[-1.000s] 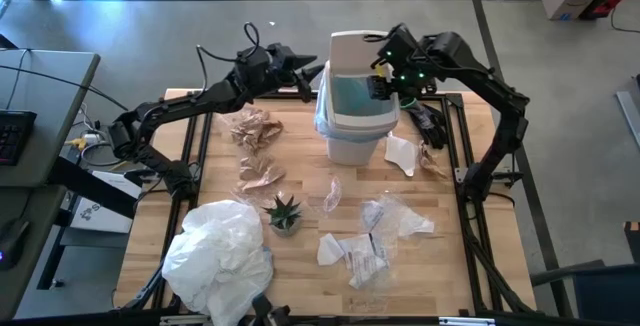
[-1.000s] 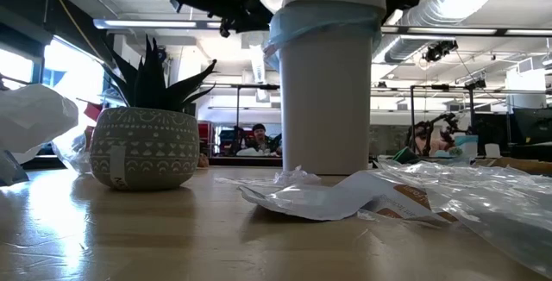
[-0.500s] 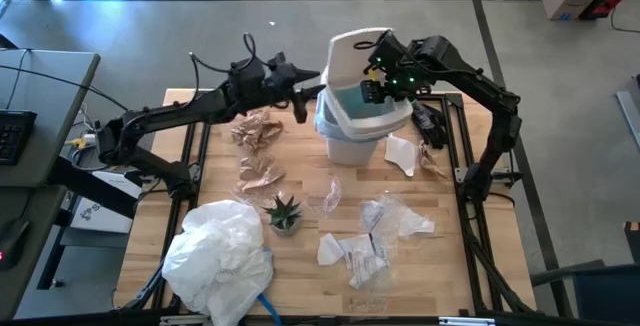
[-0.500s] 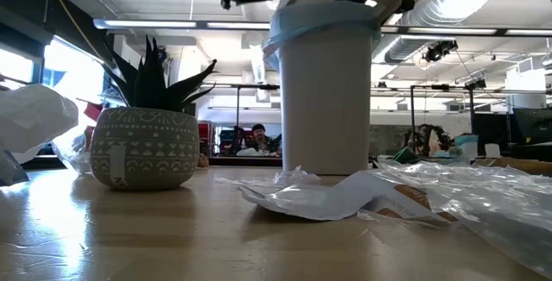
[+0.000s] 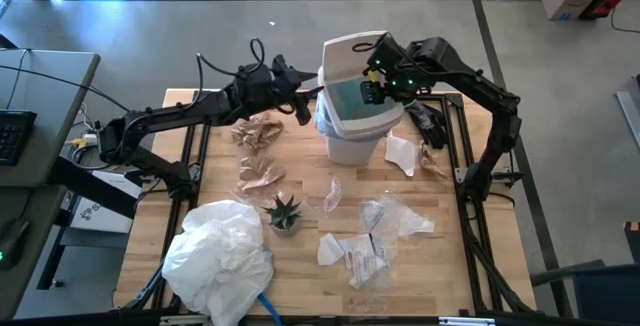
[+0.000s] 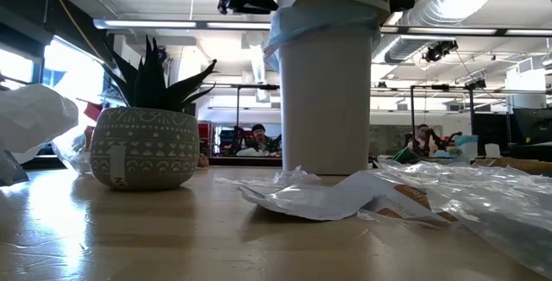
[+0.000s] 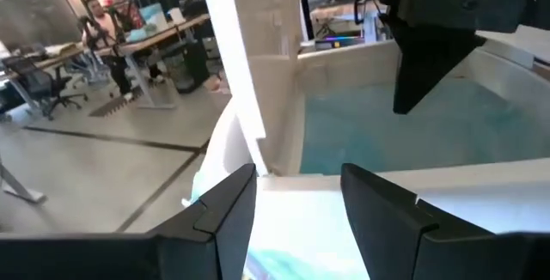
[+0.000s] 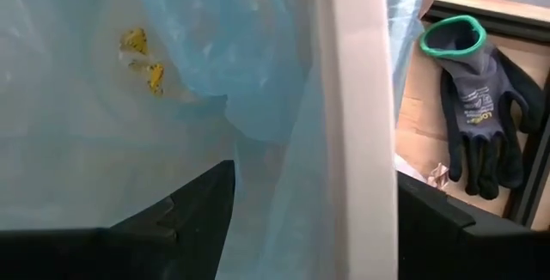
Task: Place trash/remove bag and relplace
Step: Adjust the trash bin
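Note:
A white bin (image 5: 350,144) stands at the table's far middle, lined with the light-blue bag (image 5: 350,94), whose edge folds over the bin's mouth (image 6: 323,27). A white top ring (image 5: 368,116) with a raised lid (image 5: 352,54) sits askew on the bin. My left gripper (image 5: 308,94) is shut on the ring's left side. My right gripper (image 5: 383,84) points down, open, over the ring's right side (image 8: 352,143), one finger inside the bag and one outside. Trash lies around the bin: brown paper (image 5: 255,131), white scraps (image 5: 355,254) and clear wrappers (image 5: 385,214). My left gripper pinches the white ring's left edge (image 7: 296,190) between its two fingers, just below the foot of the raised lid (image 7: 249,82). It comes in nearly level from the table's left. The ring rests tilted on the bin's top. Whether my right gripper touches the ring, I cannot tell.
A small potted plant (image 5: 283,211) stands at mid-table. A big crumpled whitish plastic bag (image 5: 220,256) fills the near left corner. A dark glove with a green cuff (image 8: 481,117) lies right of the bin. People sit in the room beyond.
My left gripper has swung toward the table's near edge along the bin's left side and has rolled about its own axis. The white ring with its lid has turned and tipped askew on the bin.

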Controlling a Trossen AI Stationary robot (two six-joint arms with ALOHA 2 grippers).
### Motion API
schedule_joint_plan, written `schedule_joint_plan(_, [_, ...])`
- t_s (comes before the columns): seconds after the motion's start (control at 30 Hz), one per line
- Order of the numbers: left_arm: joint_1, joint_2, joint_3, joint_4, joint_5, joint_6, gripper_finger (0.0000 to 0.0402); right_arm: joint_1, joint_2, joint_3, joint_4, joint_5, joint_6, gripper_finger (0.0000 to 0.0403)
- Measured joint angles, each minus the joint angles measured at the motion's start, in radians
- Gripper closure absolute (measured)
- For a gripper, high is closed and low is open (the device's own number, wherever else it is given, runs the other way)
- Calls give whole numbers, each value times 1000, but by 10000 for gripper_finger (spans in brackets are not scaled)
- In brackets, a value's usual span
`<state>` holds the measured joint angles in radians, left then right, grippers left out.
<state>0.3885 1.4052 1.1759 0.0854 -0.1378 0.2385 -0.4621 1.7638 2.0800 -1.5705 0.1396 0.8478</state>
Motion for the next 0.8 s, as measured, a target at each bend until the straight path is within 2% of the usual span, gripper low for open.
schedule_joint_plan(0.23, [63, 7, 0, 35, 28, -7, 244, 11, 0, 0, 0, 20, 1, 163])
schedule_joint_plan(0.4, [119, 39, 0, 53, 80, -52, 244, 19, -1, 0, -1, 79, 7, 163])
schedule_joint_plan(0.8, [148, 88, 3, 157, 101, -42, 244, 31, -3, 0, 0, 142, 29, 163])
